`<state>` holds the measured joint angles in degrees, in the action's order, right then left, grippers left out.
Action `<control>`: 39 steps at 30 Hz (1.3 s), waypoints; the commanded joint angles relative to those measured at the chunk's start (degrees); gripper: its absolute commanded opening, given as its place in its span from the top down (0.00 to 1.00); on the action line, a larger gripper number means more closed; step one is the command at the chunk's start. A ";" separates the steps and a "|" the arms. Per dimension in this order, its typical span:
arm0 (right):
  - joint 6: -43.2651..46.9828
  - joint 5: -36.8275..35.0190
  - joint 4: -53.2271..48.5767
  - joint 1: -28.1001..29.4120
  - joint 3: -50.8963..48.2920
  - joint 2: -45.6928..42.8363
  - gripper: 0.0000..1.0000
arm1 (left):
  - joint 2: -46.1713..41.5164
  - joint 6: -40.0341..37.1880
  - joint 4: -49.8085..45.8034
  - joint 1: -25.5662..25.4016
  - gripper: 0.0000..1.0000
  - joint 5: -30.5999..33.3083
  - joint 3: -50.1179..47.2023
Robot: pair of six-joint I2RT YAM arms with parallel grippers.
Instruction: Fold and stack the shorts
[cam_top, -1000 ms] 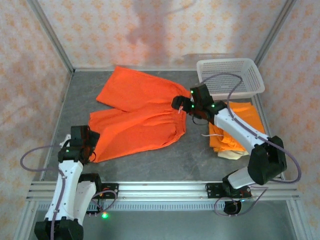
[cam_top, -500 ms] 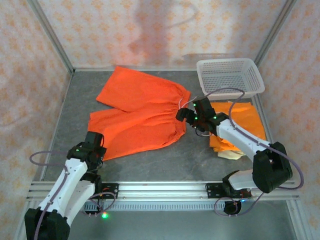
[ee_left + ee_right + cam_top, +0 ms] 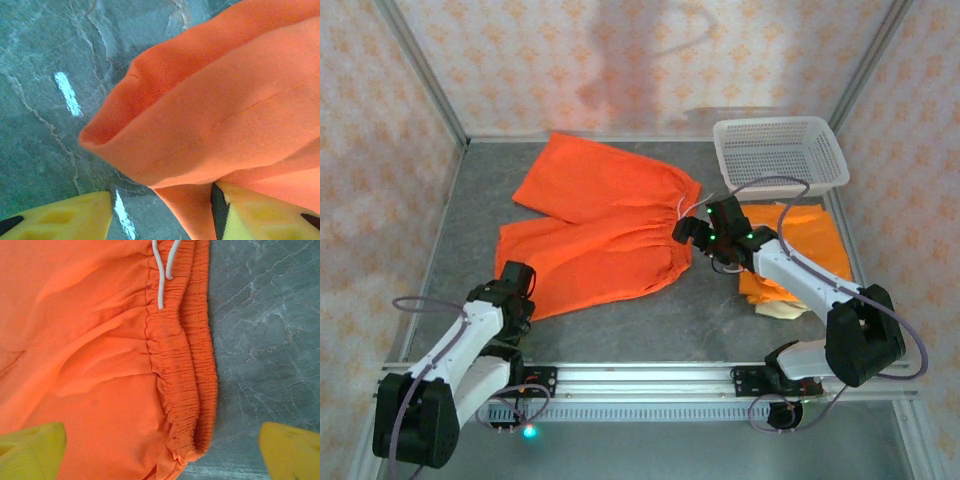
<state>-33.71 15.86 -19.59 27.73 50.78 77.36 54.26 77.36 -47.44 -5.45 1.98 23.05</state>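
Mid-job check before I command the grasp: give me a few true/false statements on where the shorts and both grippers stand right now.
1. The spread bright orange cloth shorts lie inside the white plastic mesh basket. False: they lie flat on the grey table, and the basket stands beside them at the far right.
2. The right gripper is open over the shorts' elastic waistband. True.
3. The left gripper is shut on a leg hem. False: its fingers are spread, with the hem corner just ahead of them.
4. A folded orange pair rests on a pale beige pair at the right. True.
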 commanded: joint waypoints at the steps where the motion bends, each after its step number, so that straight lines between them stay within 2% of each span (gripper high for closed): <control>1: -0.46 -2.08 0.52 0.41 -1.04 -1.16 0.02 | 4.02 -1.91 9.77 -0.35 0.45 3.19 1.09; 7: -0.39 -1.98 0.53 0.41 -1.30 -0.82 0.02 | 7.97 -3.89 11.64 -0.28 0.51 3.85 1.69; 12: -0.13 -1.41 0.50 0.41 -1.71 -0.36 0.02 | 9.27 -7.63 10.38 -0.33 0.65 6.73 4.68; 19: -0.13 -0.07 0.86 0.44 -2.84 0.85 0.03 | 11.09 -11.94 12.32 -0.20 0.83 6.47 6.40; 27: -0.58 1.39 0.43 0.41 -3.79 1.77 0.07 | 11.02 -17.87 7.42 -0.18 1.00 8.00 12.84; 32: -4.48 3.86 2.08 0.57 -6.06 1.78 0.12 | 8.06 -19.17 4.76 -0.20 1.00 7.16 15.97; 39: -11.95 8.05 6.04 1.87 -7.55 5.71 0.27 | 5.76 -18.92 4.78 -0.21 1.00 7.77 15.98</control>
<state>-41.15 21.58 -16.75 28.86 43.90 81.21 60.47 59.44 -40.36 -5.65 6.96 38.33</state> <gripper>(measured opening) 0.740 0.041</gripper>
